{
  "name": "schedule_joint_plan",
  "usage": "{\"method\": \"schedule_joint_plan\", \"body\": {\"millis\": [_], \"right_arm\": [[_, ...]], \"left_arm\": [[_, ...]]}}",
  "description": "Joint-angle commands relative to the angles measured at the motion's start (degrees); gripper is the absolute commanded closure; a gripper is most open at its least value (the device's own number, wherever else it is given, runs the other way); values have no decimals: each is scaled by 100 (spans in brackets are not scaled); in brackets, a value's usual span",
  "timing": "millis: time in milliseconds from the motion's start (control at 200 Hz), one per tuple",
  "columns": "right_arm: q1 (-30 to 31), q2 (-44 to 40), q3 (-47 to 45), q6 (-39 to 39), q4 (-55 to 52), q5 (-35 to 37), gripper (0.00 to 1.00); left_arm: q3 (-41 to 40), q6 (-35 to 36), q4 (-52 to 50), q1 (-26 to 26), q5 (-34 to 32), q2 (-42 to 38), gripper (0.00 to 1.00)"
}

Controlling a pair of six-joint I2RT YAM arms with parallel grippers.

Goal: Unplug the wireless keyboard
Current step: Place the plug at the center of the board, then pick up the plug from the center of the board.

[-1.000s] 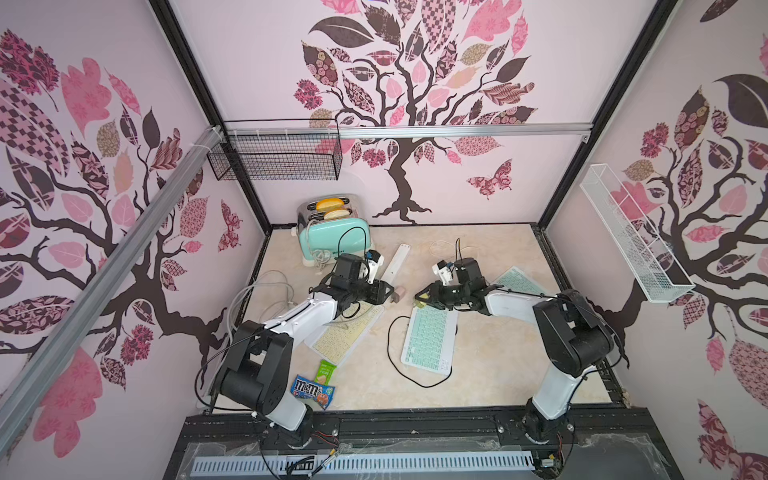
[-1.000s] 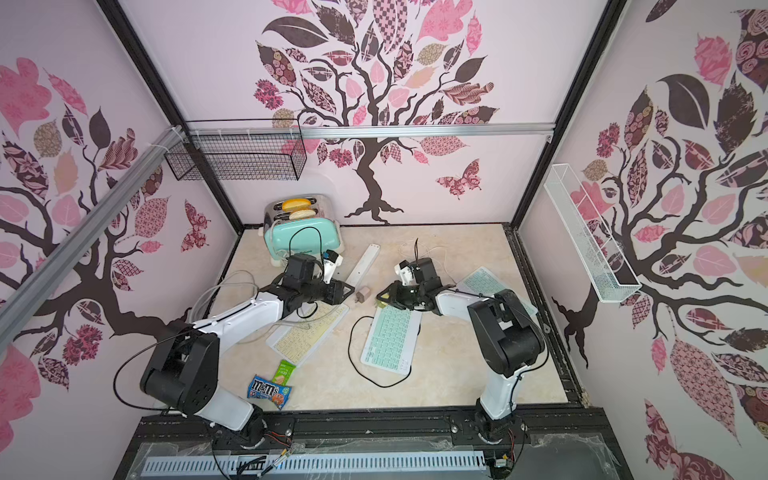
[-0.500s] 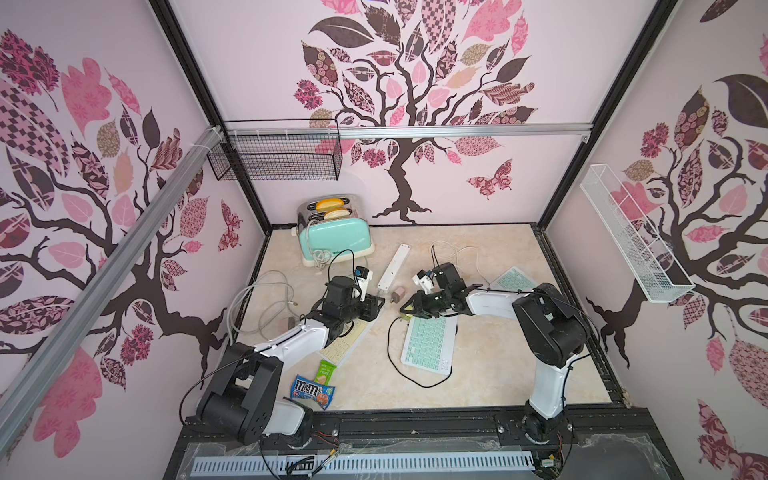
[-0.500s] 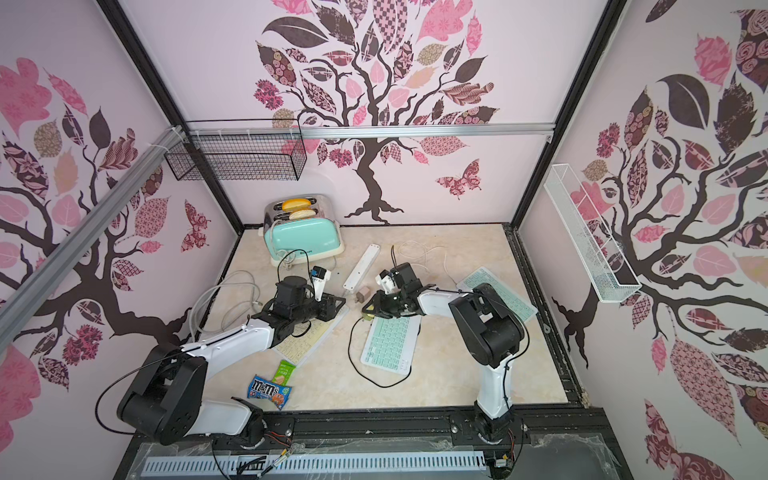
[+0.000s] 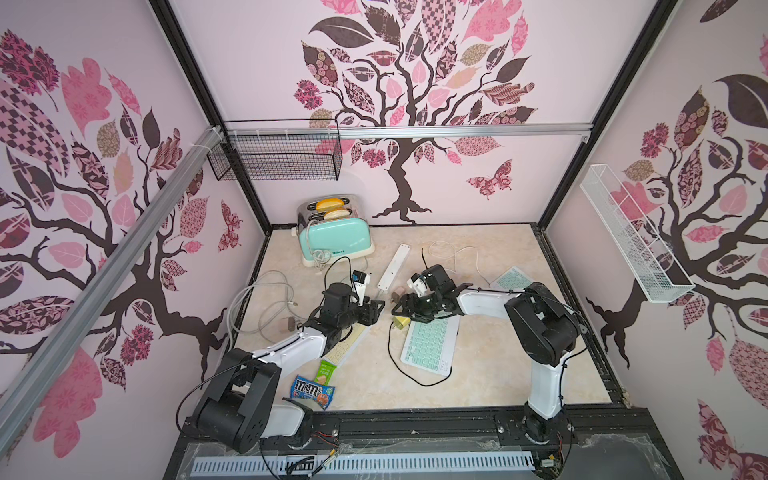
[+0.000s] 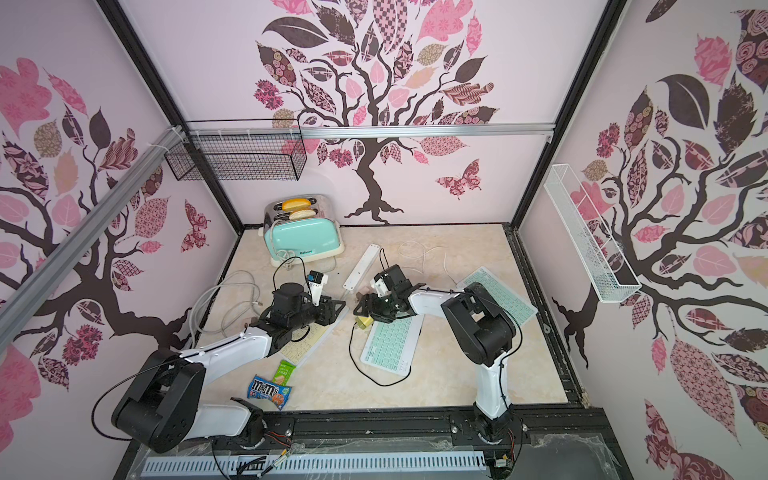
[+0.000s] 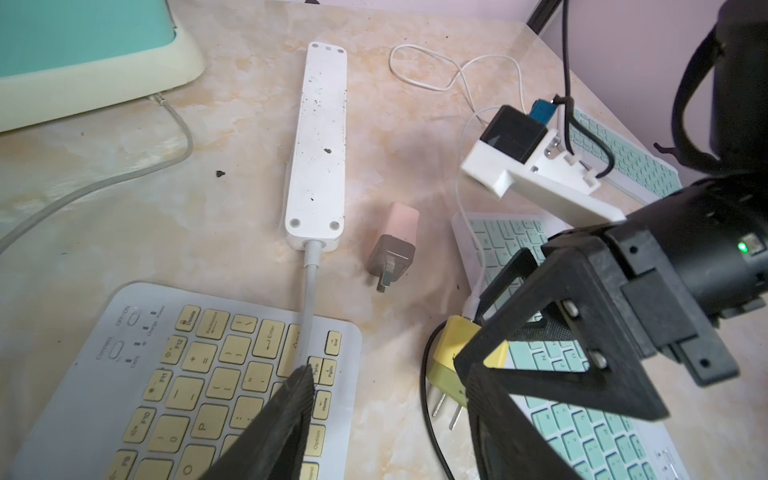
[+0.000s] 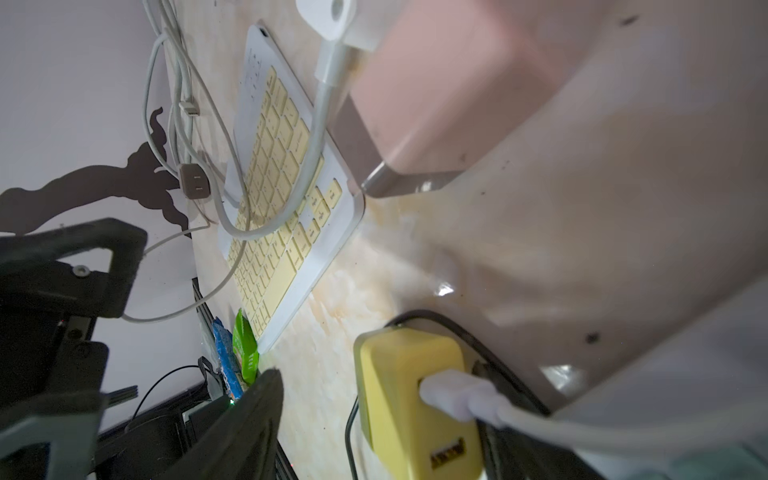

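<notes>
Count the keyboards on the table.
3: yellow-keyed keyboard under the left arm; mint keyboard at centre; second mint keyboard behind the right arm, partly hidden.

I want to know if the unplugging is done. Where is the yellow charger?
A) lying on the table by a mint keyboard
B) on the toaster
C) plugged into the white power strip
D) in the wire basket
A: the yellow charger lies on the table beside the mint keyboard, prongs bare, apart from the white power strip.
</notes>
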Motion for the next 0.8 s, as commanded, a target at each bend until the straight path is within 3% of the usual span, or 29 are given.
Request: {"method": "schedule_joint_plan", "body": {"millis": [0,310,470,795], "right_arm": [[-70,-372,143,122,-270,362,23],[-504,-1117,-93,320,-512,707,22],[-943,-1580,-377,17,-605,647,22],[-1336,-2066,-910,-109,-399,426,22]], "left_arm": [[31,535,-31,-356,259,93,36],[829,1487,-1428,-1031,-286,782,33],[1281,1892,-1875,-1430,-778,1281,32],[2102,2269,-2495,-1495,-1099,2074,33]]}}
